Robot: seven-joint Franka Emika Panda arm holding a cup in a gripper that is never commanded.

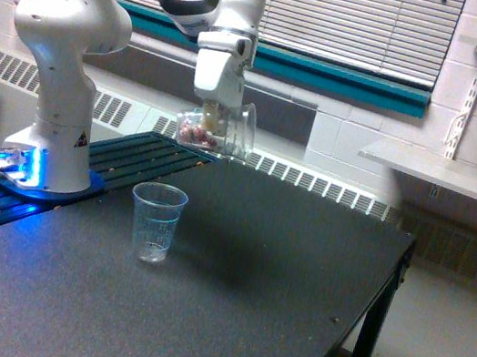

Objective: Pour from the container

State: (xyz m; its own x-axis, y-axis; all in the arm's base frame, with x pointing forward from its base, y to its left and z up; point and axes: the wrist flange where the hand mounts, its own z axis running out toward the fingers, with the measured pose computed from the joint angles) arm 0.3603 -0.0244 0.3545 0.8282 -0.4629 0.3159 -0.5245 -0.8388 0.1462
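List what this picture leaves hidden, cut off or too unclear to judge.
- Gripper: in the exterior view its fingertips are blurred against the container, so the grip is unclear.
- The container's pieces: too small to identify.
- Cup on the table: its printed marks are unreadable.
- Table: its near side is cut off by the bottom edge.

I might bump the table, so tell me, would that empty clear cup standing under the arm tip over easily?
Probably yes. The cup looks like thin clear plastic and holds nothing visible, so it is likely very light. It tapers to a base narrower than its mouth, so a nudge near the rim could tip it. Once down, it would likely roll in a curve.
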